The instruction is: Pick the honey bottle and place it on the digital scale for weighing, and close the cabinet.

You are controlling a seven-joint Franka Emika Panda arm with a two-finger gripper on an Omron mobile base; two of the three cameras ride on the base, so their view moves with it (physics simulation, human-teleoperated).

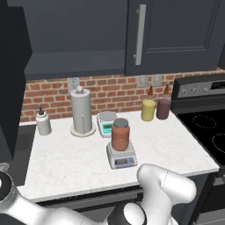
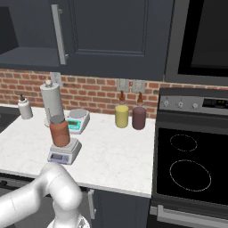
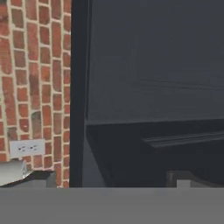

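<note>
— On the worktop (image 1: 66,162), where does the honey bottle (image 1: 120,134) stand?
— Upright on the digital scale (image 1: 121,156), in front of the round-plate scale (image 1: 107,122).
— And the cabinet (image 1: 176,35)?
— Left door swung open, right door shut.
— The gripper (image 3: 109,181)?
— Fingers spread wide, holding nothing, facing the cabinet interior beside the brick wall (image 3: 35,87).

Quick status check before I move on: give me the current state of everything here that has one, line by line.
honey bottle: upright, lid on, standing on the digital scale.
digital scale: loaded, display facing the front.
cabinet: left door swung open, interior exposed; right door shut.
gripper: open, holding nothing.
scale with round plate: plate bare.
yellow canister: upright, by the wall.
stove: burners dark.
</note>
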